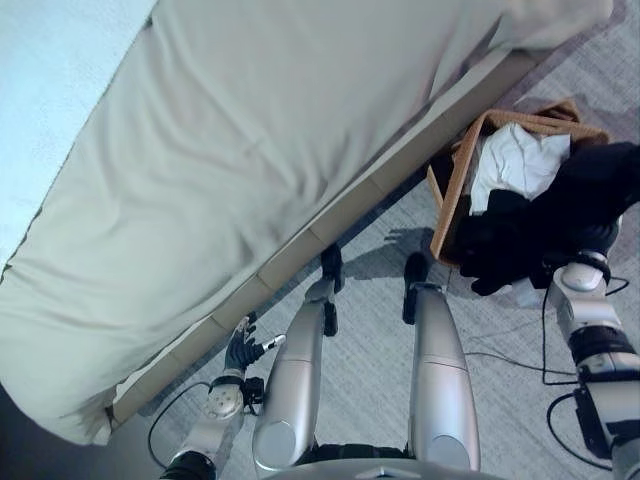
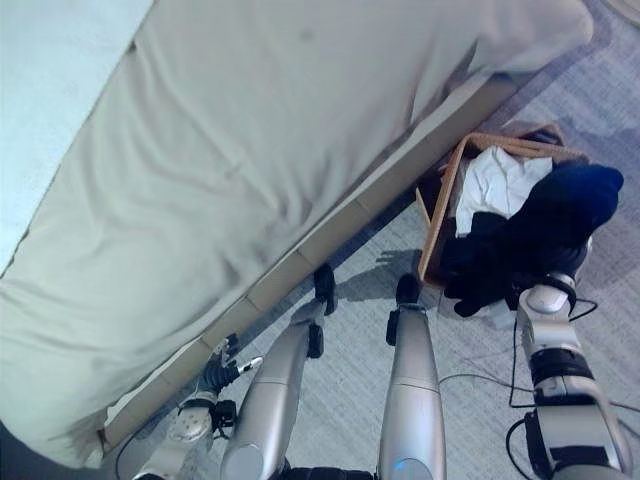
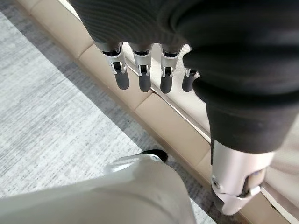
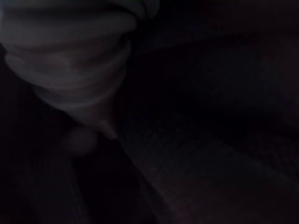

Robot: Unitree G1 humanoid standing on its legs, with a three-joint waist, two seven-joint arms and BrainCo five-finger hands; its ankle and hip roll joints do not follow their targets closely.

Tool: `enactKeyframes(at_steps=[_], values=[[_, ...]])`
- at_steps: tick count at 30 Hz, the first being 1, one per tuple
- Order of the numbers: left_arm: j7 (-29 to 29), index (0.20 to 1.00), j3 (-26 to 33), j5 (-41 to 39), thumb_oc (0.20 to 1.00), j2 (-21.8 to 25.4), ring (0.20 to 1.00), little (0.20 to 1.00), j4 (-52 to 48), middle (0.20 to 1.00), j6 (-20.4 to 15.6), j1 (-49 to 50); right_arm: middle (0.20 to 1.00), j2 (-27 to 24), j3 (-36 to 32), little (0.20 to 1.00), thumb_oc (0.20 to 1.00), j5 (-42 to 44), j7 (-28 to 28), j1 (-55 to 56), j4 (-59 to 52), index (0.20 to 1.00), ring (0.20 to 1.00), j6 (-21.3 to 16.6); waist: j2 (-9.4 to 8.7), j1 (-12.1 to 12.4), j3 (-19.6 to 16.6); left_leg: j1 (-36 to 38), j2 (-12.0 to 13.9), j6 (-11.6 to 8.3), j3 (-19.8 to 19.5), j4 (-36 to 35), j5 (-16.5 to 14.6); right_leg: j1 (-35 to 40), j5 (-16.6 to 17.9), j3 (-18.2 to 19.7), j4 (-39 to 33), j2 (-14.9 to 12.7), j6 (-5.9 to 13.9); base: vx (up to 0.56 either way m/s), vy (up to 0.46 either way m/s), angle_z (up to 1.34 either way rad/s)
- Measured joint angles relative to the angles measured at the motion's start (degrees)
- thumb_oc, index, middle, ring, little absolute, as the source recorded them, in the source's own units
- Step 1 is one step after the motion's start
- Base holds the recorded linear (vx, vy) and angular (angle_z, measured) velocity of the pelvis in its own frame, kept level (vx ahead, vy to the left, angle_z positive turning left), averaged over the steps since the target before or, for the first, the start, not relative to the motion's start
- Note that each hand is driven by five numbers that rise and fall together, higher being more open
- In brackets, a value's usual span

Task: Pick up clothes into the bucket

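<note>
A wicker basket (image 1: 453,188) stands on the carpet by the bed's corner, at the right. A white garment (image 1: 520,160) lies inside it. A dark garment (image 1: 565,210) is heaped over the basket's near rim and covers the end of my right arm. In the right wrist view dark cloth wraps my right hand (image 4: 70,60), so its fingers are hidden. My left hand (image 1: 242,350) hangs low beside the bed's edge, open and holding nothing, with its fingers (image 3: 142,77) straight.
A bed (image 1: 250,150) under a beige cover takes up the left and middle, and its padded base (image 3: 168,121) runs diagonally beside my left hand. Grey carpet (image 1: 380,370) lies between the bed and the basket.
</note>
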Motion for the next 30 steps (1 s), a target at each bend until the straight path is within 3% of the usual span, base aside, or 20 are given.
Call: enactKeyframes(at_steps=[5,6,7,8,11,22,29,30], values=[[1.8,1.000,-0.4,-1.9,1.000,0.4,1.000,1.000,-0.5,1.000,-0.8,-0.4,0.200,-2.4,4.7,0.200,0.200,-2.2,-0.4,-6.8,3.8,0.200,0.200,0.5,0.06,1.9,0.0,-6.8,0.1,-0.19,-0.1,2.8,0.0,-7.2,-0.3,0.3,3.4,0.0,-0.49,-0.01,-0.018,0.02],[2.0,1.000,-0.7,-2.1,1.000,0.4,1.000,1.000,-0.7,1.000,-1.0,-0.4,0.322,-2.7,5.2,0.322,0.322,-2.4,-0.5,-7.0,4.2,0.322,0.322,0.8,0.06,2.2,0.0,-7.1,0.1,-0.16,-0.1,2.8,-0.1,-7.6,-0.3,0.3,3.5,0.0,-0.62,0.00,-0.002,0.04],[2.4,1.000,-1.2,-2.4,1.000,0.6,1.000,1.000,-0.9,1.000,-1.3,-0.3,0.843,-3.2,7.2,0.843,0.843,-3.2,-0.4,-9.0,6.1,0.843,0.843,0.9,0.06,2.9,0.0,-7.9,0.0,0.09,-0.2,2.8,-0.2,-8.4,-0.4,0.2,3.7,-0.1,-0.87,0.00,0.000,0.05],[2.5,1.000,-1.3,-2.5,1.000,0.7,1.000,1.000,-0.9,1.000,-1.4,-0.4,1.000,-3.3,8.0,1.000,1.000,-3.5,-0.4,-9.8,7.1,1.000,1.000,0.9,0.07,3.0,0.0,-8.2,0.0,0.03,-0.1,2.7,-0.3,-8.7,-0.5,0.2,3.7,-0.2,-1.04,0.00,-0.001,0.06],[2.9,1.000,-1.8,-3.1,1.000,0.8,1.000,1.000,-1.1,1.000,-1.5,-0.4,1.000,-3.9,10.8,1.000,1.000,-4.6,-0.3,-13.4,11.2,1.000,1.000,1.5,0.07,3.4,0.0,-10.1,-0.5,0.26,-0.1,2.8,-0.1,-10.6,-0.3,0.3,3.9,-0.7,-1.22,0.00,0.005,0.05],[4.0,1.000,-3.4,-4.7,1.000,0.8,1.000,1.000,-1.5,1.000,-1.5,-3.2,1.000,-3.6,11.0,1.000,1.000,-5.9,0.1,-12.2,12.2,1.000,1.000,2.2,-0.01,3.2,0.0,-10.0,-1.6,0.35,-0.6,2.5,0.4,-8.9,0.4,-0.3,2.2,-2.0,-0.02,-0.01,0.020,0.03],[4.1,1.000,-3.4,-4.5,1.000,-0.4,1.000,1.000,-0.6,1.000,-1.5,-4.8,1.000,3.3,8.0,1.000,1.000,-5.9,0.5,-0.8,10.6,1.000,1.000,2.2,-0.43,1.6,-0.1,-1.1,-1.1,1.04,-1.9,-2.1,0.9,1.6,1.4,-2.6,-4.1,-1.9,1.42,-0.03,0.005,0.02],[4.1,1.000,-2.5,-4.4,1.000,-0.7,1.000,1.000,1.2,1.000,-1.2,-5.0,1.000,5.7,6.7,1.000,1.000,-5.9,1.3,2.7,9.1,1.000,1.000,2.2,-0.82,0.5,0.0,1.0,-1.0,1.07,-2.2,-3.1,0.9,4.2,1.6,-3.2,-5.5,-1.7,1.59,0.00,0.000,0.00]])
